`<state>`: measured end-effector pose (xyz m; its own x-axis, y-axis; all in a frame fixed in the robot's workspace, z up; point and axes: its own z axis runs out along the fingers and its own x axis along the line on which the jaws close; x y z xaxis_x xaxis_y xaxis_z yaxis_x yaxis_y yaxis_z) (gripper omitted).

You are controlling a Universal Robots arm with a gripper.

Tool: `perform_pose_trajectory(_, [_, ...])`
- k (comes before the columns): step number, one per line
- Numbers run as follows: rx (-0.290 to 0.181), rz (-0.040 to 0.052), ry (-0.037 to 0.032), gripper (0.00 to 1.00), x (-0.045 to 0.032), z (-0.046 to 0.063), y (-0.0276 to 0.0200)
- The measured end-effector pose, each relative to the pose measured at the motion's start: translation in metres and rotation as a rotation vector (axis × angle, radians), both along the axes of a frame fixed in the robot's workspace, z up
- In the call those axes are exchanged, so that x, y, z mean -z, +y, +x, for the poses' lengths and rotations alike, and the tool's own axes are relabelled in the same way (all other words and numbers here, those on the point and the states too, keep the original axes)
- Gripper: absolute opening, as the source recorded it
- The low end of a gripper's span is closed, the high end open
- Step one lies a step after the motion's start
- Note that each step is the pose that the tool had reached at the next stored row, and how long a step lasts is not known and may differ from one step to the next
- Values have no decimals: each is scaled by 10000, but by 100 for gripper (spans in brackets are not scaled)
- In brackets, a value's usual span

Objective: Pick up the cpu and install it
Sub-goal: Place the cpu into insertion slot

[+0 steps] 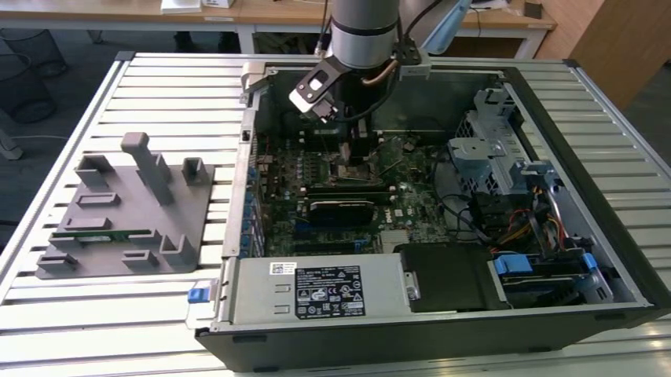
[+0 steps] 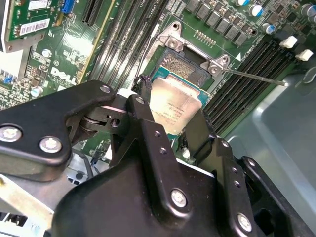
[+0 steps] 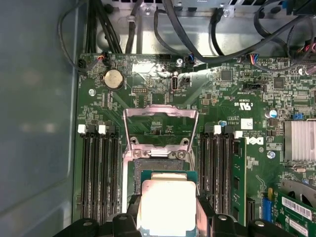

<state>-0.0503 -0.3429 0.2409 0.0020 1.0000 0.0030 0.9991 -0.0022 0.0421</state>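
The cpu (image 2: 175,103) (image 3: 165,205), a flat square chip with a shiny silver top and green rim, sits between my gripper's (image 2: 170,111) (image 3: 166,215) black fingers (image 2: 142,106), which are shut on its two opposite sides. It hangs just above the open socket (image 2: 185,69) (image 3: 158,168) on the green motherboard, partly over it and slightly tilted. The socket's metal load frame (image 3: 160,123) stands flipped open beyond it. In the exterior view the gripper (image 1: 357,153) reaches down into the middle of the open computer case (image 1: 241,236).
Memory slots (image 3: 98,173) flank the socket, and a thin metal lever (image 2: 252,76) sticks out beside it. At the exterior view's left, a grey tray (image 1: 121,212) holds a green memory stick (image 1: 100,234). The power supply (image 1: 314,290), drive bays (image 1: 504,157) and cables crowd the case.
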Motion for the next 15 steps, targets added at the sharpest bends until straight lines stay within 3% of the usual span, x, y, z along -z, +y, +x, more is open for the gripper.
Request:
perform_pose_trajectory(4, [-49,0,0,53,24,0,0])
perform_pose_trajectory(9, [-670,0,-1,53,53,0,0])
perform_pose_trajectory(15, [-684,-1,0,53,72,0,0])
